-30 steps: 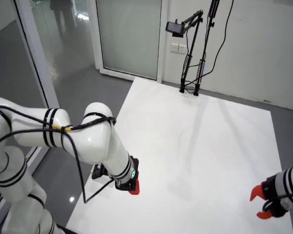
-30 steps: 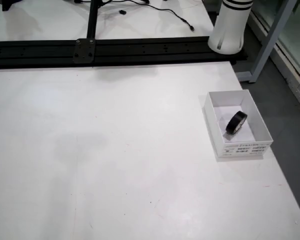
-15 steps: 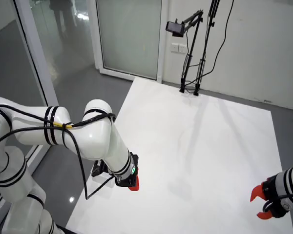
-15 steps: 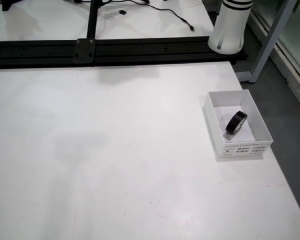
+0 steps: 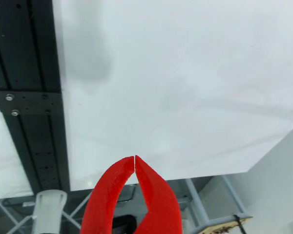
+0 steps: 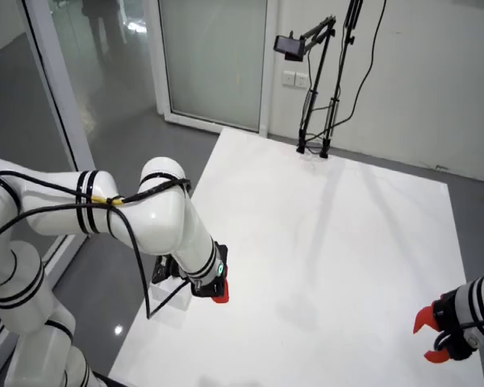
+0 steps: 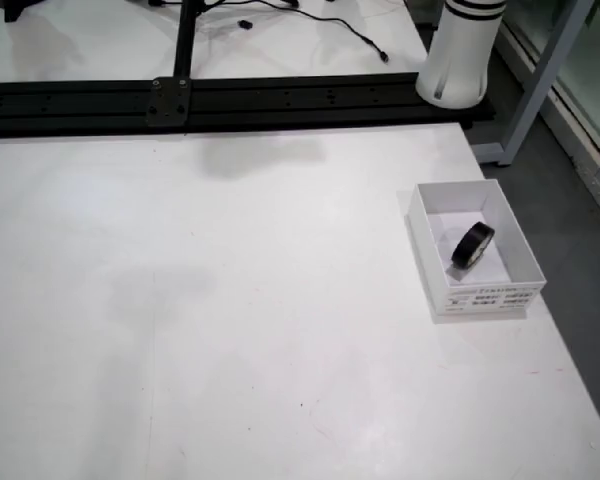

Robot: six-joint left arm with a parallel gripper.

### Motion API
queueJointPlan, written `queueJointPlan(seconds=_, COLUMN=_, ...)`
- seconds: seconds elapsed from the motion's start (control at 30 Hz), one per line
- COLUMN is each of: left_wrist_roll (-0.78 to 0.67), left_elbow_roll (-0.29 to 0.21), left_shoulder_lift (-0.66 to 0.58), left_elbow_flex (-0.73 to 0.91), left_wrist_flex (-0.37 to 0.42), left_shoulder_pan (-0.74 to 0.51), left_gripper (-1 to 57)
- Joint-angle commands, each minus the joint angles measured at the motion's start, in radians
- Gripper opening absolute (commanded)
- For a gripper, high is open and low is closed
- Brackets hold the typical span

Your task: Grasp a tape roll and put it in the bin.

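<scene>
A black tape roll leans on its edge inside the small white bin, at the table's right side in the view from above. My gripper does not show in that view. In the view that rides on the gripper, my red gripper is shut, its tips touching and nothing between them, over bare white table near the edge. The room view shows my gripper low at the table's left edge, at the end of the white arm.
A black rail runs along the table's far side in the view from above, with a white arm base behind it. A second arm's red gripper rests at the room view's lower right. A camera stand stands at the far end.
In the room view my arm has drawn back and its gripper has shifted slightly left and up along the table's edge. The tape roll and bin have stayed put.
</scene>
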Motion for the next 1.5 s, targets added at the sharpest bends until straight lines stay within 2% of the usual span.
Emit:
queueJointPlan(seconds=0.03, left_wrist_roll=0.0, left_elbow_roll=0.056, left_shoulder_lift=-0.003, left_elbow_flex=0.0, left_wrist_flex=0.0, left_shoulder_pan=0.151, left_gripper=-0.1)
queueJointPlan(seconds=0.37, left_wrist_roll=0.0, left_elbow_roll=0.063, left_shoulder_lift=-0.006, left_elbow_flex=0.0, left_wrist_flex=0.0, left_shoulder_pan=0.178, left_gripper=-0.1)
queueJointPlan(seconds=1.03, left_wrist_roll=0.0, left_elbow_roll=0.06, left_shoulder_lift=-0.003, left_elbow_flex=0.0, left_wrist_flex=0.0, left_shoulder_pan=0.022, left_gripper=-0.1)
queueJointPlan(seconds=1.5, left_wrist_roll=0.0, left_elbow_roll=0.06, left_shoulder_lift=-0.003, left_elbow_flex=0.0, left_wrist_flex=0.0, left_shoulder_pan=0.095, left_gripper=-0.1)
